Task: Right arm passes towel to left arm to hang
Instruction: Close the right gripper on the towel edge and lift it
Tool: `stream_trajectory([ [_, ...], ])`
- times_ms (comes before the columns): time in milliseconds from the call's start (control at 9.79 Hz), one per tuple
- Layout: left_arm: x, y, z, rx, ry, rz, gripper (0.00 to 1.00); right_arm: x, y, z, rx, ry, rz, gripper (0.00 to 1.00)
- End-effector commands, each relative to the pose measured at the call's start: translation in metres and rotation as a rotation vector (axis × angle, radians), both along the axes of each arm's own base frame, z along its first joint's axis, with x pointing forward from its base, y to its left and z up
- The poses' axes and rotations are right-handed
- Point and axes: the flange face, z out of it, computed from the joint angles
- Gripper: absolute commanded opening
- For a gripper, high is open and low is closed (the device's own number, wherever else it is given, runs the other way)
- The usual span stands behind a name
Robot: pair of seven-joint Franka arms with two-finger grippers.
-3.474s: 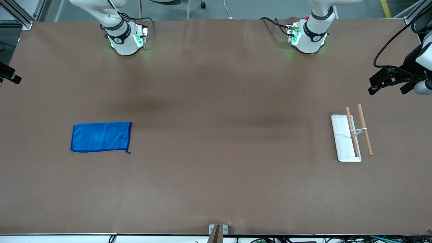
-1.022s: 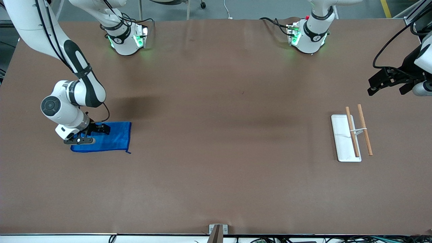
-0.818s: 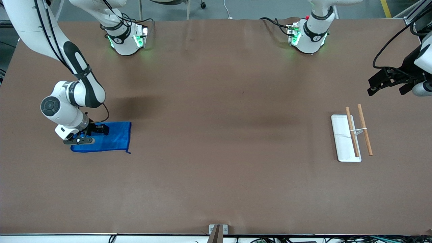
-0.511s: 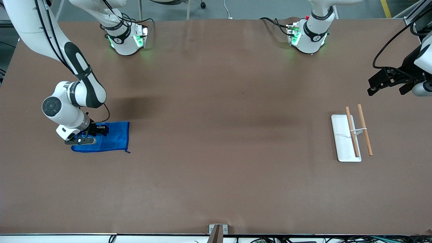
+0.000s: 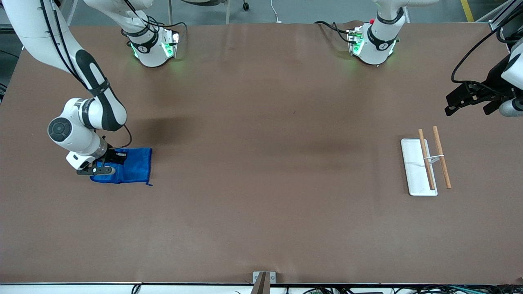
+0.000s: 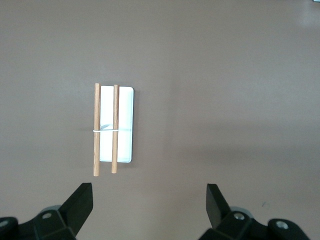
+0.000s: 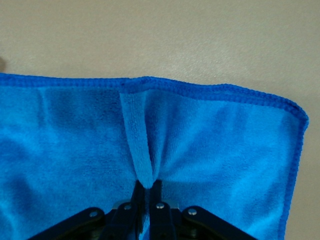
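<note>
Right arm (image 5: 88, 81): white jointed shell, black joint bands, black cables, green-lit base. Left arm (image 5: 382, 32): same build, red button by base. Grippers: black, silver screws.

— What can't be made out here?

— In the front view the right arm's black two-finger gripper (image 5: 107, 162) covers one end of the small bright blue microfibre towel (image 5: 130, 169), near the worktop's (image 5: 261, 163) edge at the right arm's end.

— And at the left arm's end?

— The left arm behind its black gripper (image 5: 470, 100) is cut off by the picture's edge. In the left wrist view only its fingertips (image 6: 82, 200) show.
</note>
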Motion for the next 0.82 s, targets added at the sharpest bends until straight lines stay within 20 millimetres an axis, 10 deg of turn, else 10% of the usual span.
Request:
stream_trajectory([
  [0, 0.002, 0.0, -0.017, 0.023, 0.04, 0.006, 1.0, 0.012, 0.013, 0.05, 0.033, 0.026, -0.01, 0.0],
  [715, 0.002, -0.001, -0.022, 0.024, 0.049, 0.004, 1.0, 0.032, 0.147, 0.172, 0.339, -0.065, -0.022, 0.0],
])
